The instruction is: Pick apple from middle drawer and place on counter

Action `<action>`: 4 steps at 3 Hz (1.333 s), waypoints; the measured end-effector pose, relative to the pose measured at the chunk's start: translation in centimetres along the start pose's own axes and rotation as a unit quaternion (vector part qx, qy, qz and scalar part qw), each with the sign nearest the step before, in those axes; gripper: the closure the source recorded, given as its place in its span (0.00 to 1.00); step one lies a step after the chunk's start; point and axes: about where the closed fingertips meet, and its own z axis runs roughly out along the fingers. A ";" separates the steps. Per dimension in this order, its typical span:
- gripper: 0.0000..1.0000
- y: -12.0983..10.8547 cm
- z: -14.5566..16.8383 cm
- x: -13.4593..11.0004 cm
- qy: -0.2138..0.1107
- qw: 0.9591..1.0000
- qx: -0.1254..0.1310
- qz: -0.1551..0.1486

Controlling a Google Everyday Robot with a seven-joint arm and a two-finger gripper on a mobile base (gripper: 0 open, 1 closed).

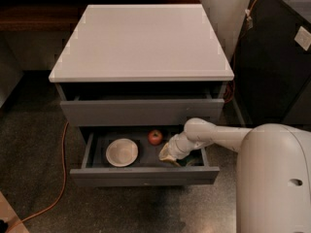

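1. We see the apple [155, 137] at the far side of the open middle drawer [121, 175], right of a white bowl [122, 152].
2. It lies just left of and farther than the gripper [167, 153], which is inside the drawer.
3. We cannot tell whether the gripper is open or closed.
4. The worktop [141, 38] is above.

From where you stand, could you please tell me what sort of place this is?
Probably a kitchen mock-up: a white counter over grey drawers, with a bowl and apple in the open middle drawer, where the gripper reaches in.
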 end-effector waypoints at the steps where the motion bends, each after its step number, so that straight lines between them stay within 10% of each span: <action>1: 1.00 2.1 0.9 0.1 0.012 1.000 -0.008 -0.011; 4: 1.00 7.0 1.4 1.0 0.016 0.999 -0.026 -0.025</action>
